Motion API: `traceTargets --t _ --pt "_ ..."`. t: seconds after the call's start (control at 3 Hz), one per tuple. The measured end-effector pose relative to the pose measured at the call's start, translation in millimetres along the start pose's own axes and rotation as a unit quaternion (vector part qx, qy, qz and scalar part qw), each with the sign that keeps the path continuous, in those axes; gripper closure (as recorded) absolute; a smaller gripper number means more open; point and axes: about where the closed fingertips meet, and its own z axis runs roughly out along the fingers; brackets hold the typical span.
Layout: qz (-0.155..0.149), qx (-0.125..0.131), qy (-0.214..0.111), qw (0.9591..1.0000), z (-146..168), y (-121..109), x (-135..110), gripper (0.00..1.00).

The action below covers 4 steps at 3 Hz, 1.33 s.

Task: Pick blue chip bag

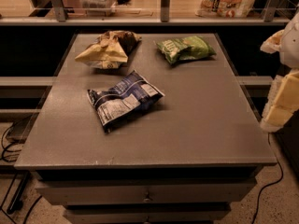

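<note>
Holds the gripper [280, 101] off the table's [201, 125] right edge (grasp state: cannot tell). Leaves the blue chip bag [125, 101] flat, centre-left, open to approach.

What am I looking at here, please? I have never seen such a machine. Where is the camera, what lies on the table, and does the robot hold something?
There is only one picture, from one camera. Where the camera is mounted is not on record, but it looks down on a grey table from the front. The machine is a mobile robot with one arm. The pale white and yellowish shape at the right edge of the picture is that arm with its gripper, beside the table's right side and away from every bag. Three snack bags lie on the table, apart from one another: the blue chip bag nearest the camera, a yellow-brown bag at the back left, and a green bag at the back right. The blue chip bag, which the robot should pick, is not yet held.
</note>
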Motion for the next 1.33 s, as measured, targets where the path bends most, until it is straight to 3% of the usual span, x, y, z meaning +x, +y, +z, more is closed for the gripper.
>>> traceTargets --t 0.33,0.67,1.0,1.33 --pt "0.0 0.0 0.0 1.0 0 0 0 0.0" --pt "-0.014 -0.011 -0.04 0.999 4 2 -9 0.0" --pt "-0.058 -0.03 -0.136 0.9886 18 10 -40 0.0" --pt "-0.087 -0.047 -0.232 0.9677 27 16 -86 0.0"
